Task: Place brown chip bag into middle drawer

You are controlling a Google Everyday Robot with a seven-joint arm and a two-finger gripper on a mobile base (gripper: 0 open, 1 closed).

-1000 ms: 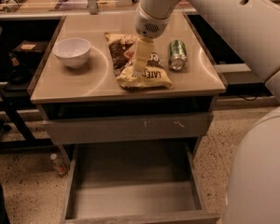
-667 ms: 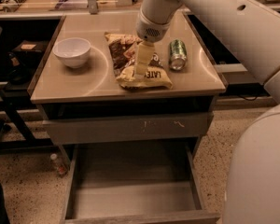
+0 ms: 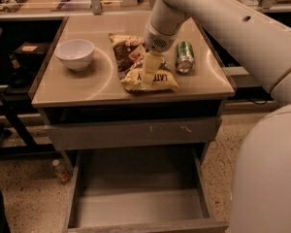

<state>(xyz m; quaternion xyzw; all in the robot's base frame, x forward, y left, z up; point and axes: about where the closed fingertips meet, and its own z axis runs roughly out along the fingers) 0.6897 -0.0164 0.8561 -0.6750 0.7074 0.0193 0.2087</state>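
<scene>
The brown chip bag point(image 3: 136, 64) lies flat on the tabletop point(image 3: 77, 89), between the white bowl and the green can, its "LATE JULY" print facing the front edge. My gripper point(image 3: 149, 74) reaches down from the upper right and is just above the front half of the bag, still coming down to it. The middle drawer point(image 3: 140, 205) is pulled open below the table, and its grey floor is bare. The closed drawer front with pale scratch marks point(image 3: 136, 132) is above it.
A white bowl point(image 3: 75, 53) stands at the table's left. A green can point(image 3: 185, 56) lies on its side right of the bag. My large white arm point(image 3: 233, 28) crosses the upper right. A small bottle point(image 3: 59, 170) lies on the floor at the left.
My gripper has come down and a little forward over the front half of the bag. The bag, bowl and can have not moved.
</scene>
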